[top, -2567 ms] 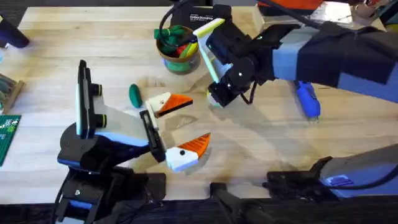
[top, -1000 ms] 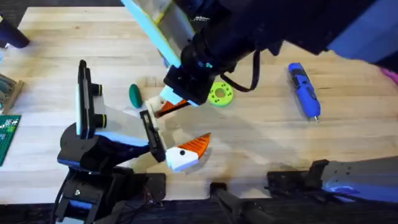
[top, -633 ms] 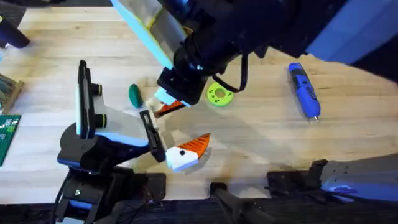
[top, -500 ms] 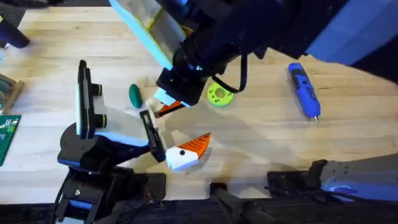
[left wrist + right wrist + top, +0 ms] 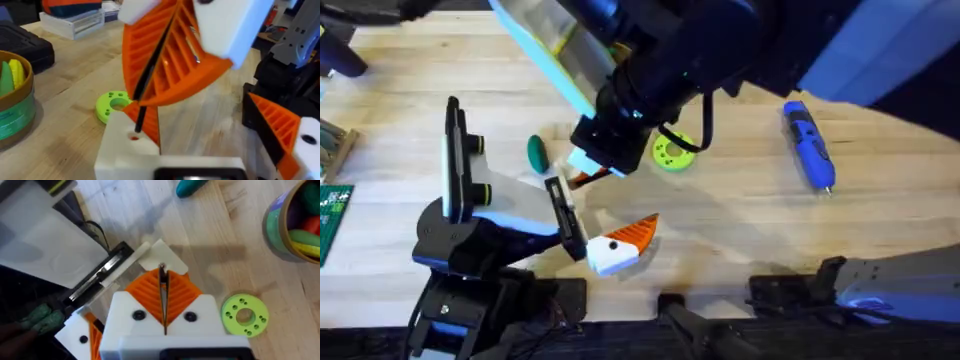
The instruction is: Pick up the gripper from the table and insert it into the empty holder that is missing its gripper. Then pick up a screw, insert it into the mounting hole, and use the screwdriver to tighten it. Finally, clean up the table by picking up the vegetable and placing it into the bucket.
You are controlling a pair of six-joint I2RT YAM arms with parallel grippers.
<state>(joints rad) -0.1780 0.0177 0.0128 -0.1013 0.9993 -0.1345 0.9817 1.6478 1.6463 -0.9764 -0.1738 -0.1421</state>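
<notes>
**Screw at the holder: seating is the risk**

Overhead, the right arm reaches across the surface (image 5: 740, 210), and its right pincer (image 5: 590, 165) sits over the far finger of the left pincer (image 5: 605, 200). The left pincer's fingers stand apart. The near one carries its orange tip, and the far one has its own set in the white holder (image 5: 125, 145).

In the wrist views the right pincer's ribbed pads (image 5: 145, 292) are clamped on the thin dark screw (image 5: 148, 120). The screw's lower end is at a small red-marked hole in the holder's top.

I judge the screw's insertion to be under way but not seated. The screw meets the holder at a slant, so pushing down could jam it, twist it in the pads or shove the holder aside. The mounting hole would then be left misaligned for the screw.

The screwdriver (image 5: 810, 145) lies well to the right, the vegetable (image 5: 536, 151) just left of the work, and the bucket (image 5: 280, 230) farther off.
</notes>
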